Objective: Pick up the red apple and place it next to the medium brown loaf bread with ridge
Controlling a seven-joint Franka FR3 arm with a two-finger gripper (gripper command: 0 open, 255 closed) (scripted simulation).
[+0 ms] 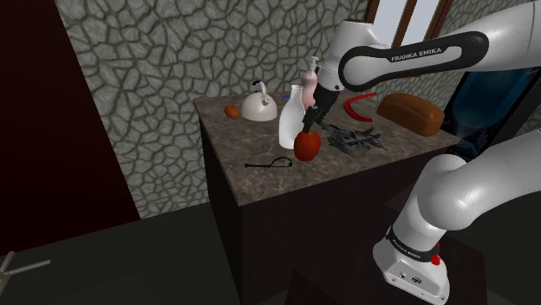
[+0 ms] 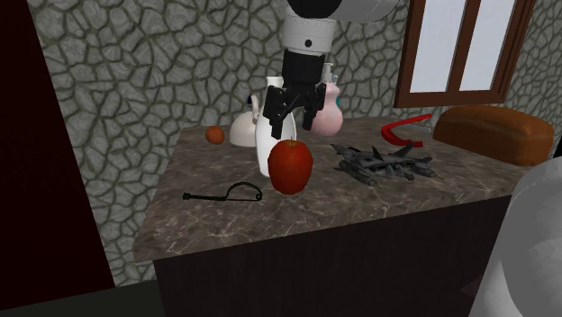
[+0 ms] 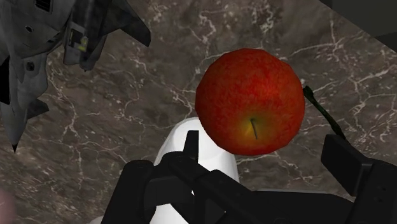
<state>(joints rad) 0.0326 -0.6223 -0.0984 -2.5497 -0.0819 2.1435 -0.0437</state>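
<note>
Both jaws of gripper (image 2: 294,120) apart, just above red apple (image 2: 290,166) on counter (image 2: 234,225) beside white bottle (image 2: 267,137), well apart from loaf (image 2: 491,133); descend straight, close at widest girth, keep clear of bottle.

We are seeing a white kettle (image 1: 259,107), a small orange fruit (image 1: 231,111), a grey model jet (image 2: 383,163) and a black looped cord (image 2: 223,193) sitting on the marbled bench (image 2: 225,225).
</note>
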